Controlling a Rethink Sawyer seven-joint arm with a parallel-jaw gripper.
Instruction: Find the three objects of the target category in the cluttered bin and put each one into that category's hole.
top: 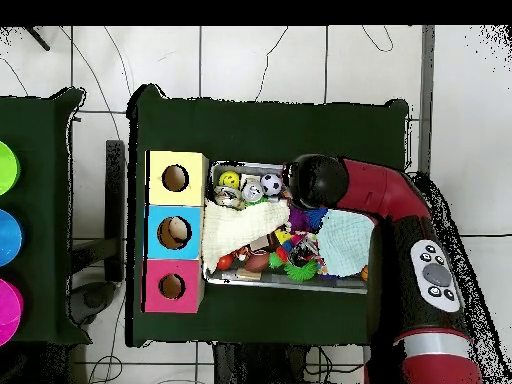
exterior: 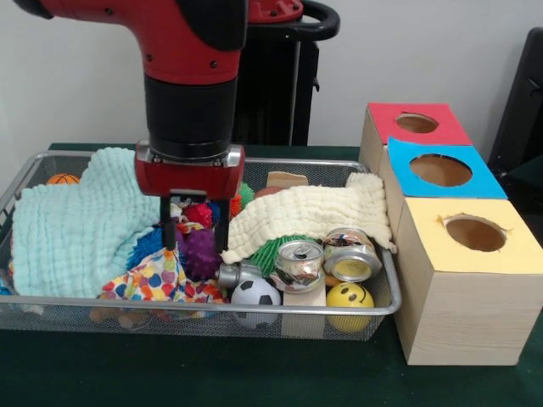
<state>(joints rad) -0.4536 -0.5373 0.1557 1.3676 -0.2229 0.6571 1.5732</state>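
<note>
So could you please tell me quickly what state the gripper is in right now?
Gripper: open, holding nothing, its fingers spread and lowered into the bin above the dotted cloth.

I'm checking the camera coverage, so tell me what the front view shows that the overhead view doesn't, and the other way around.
Only the front view shows the gripper with its fingers apart above the dotted cloth.

Only the overhead view shows the tiled floor around the table and coloured discs on a side table.

Both show the wire basket, the cream cloth, the mint cloth and the yellow box's hole.
</note>
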